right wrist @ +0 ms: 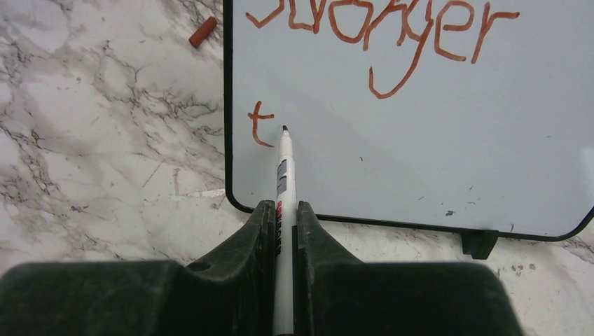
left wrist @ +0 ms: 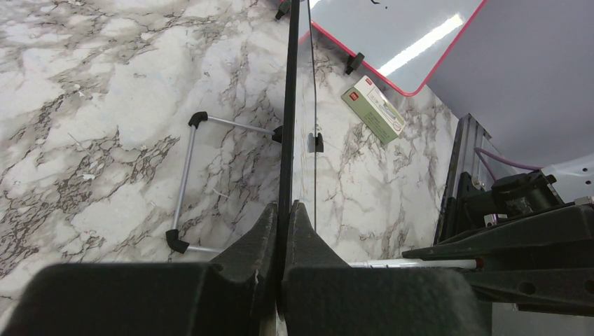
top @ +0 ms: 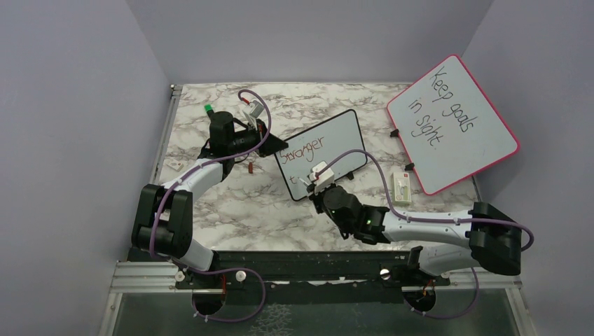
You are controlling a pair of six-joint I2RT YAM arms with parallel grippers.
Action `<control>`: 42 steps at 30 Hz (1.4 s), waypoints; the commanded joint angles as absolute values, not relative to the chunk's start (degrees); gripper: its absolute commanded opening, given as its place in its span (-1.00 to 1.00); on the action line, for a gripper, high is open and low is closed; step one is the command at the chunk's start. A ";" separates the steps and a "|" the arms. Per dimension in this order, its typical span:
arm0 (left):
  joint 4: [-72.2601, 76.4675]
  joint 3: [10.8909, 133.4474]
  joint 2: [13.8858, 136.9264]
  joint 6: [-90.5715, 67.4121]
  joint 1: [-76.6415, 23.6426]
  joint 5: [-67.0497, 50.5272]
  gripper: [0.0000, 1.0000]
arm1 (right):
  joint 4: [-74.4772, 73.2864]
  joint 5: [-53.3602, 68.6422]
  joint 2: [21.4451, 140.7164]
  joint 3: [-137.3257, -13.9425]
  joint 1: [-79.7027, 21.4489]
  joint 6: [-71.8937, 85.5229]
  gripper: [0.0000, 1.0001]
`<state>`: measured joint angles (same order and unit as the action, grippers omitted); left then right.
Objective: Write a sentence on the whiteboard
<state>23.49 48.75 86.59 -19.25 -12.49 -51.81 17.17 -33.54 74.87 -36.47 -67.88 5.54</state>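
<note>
The whiteboard (top: 326,157) sits near the middle of the marble table (top: 231,203), between the two arms. On it the sentence (right wrist: 382,28) is only partly written: "Stronger" fills the first line in reddish-brown, and a lone "t" (right wrist: 260,124) opens the second near the board's lower left corner.

The marker (right wrist: 284,182) points at the blank surface just right of that "t". Whether its tip touches the board cannot be told. The right gripper (right wrist: 283,217) has its fingers pinched narrow around the marker's barrel. The left gripper (left wrist: 284,210) is clamped on the board's thin black frame at the left edge, apparently to steady it.

The job looks well under way but not finished, since most of the second line remains to be written.

Farther out, a small reddish-brown cap (right wrist: 203,31) lies on the marble beside the board. A pink-framed board (top: 455,122) with black handwriting stands at the right.
</note>
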 commanded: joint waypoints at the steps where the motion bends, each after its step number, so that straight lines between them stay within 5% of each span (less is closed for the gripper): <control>1: 17.60 48.04 88.56 -16.79 -12.80 -46.85 -1.00 | 21.61 -34.26 74.09 -36.73 -67.94 3.67 -0.99; 21: 17.58 48.07 88.44 -16.70 -12.70 -46.93 -1.00 | 25.45 -32.27 78.68 -40.70 -65.48 0.77 -0.99; 42: 17.58 48.00 88.42 -16.71 -12.75 -46.85 -1.00 | 13.98 -30.86 78.17 -40.31 -65.48 5.80 -0.99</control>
